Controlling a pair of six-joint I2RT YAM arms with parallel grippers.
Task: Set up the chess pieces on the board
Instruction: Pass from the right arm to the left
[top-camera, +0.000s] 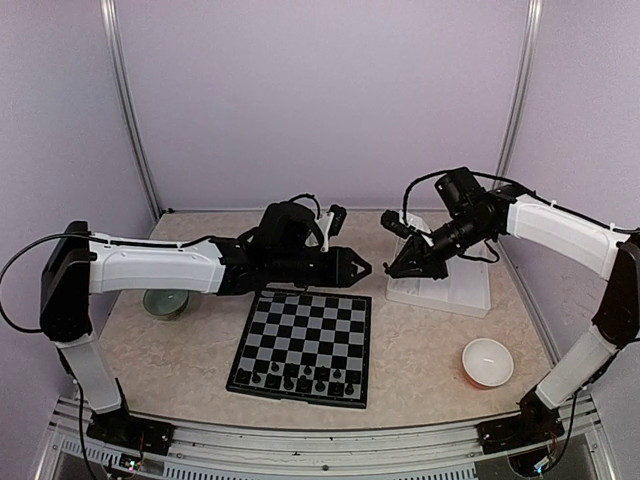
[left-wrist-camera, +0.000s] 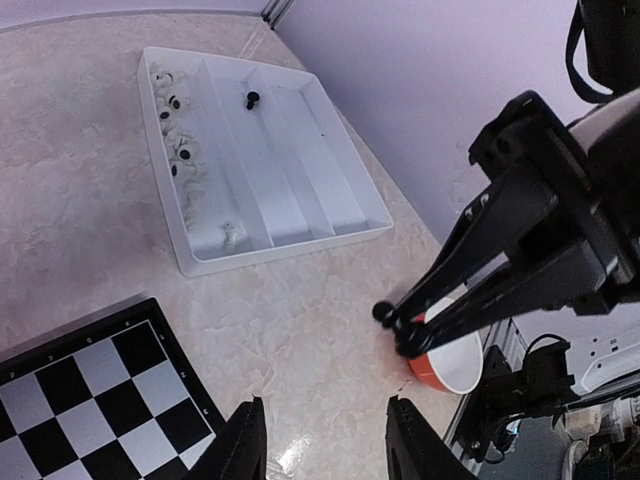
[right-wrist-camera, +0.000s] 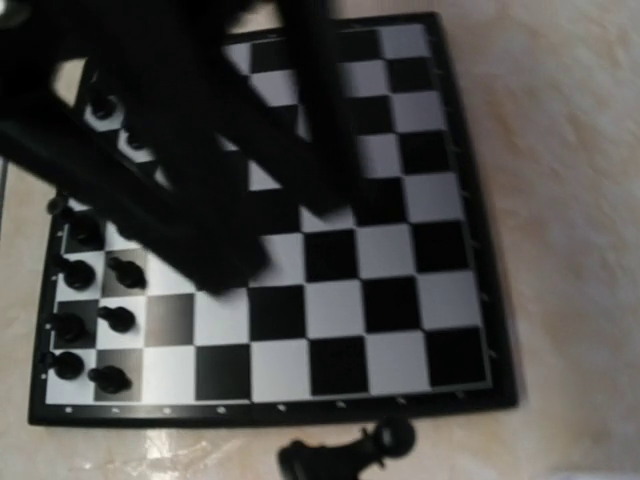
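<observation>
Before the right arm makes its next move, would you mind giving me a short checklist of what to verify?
1. Grip: right gripper shut on a chess piece: ok.
2. Other hand: left gripper open and empty: ok.
3. Way to the board: not ok, the left gripper hangs by its far right corner, close to the right gripper.
4. Free square in the near rows: ok, some are still empty.
5. More to fetch: ok, one black piece lies in the tray.
</observation>
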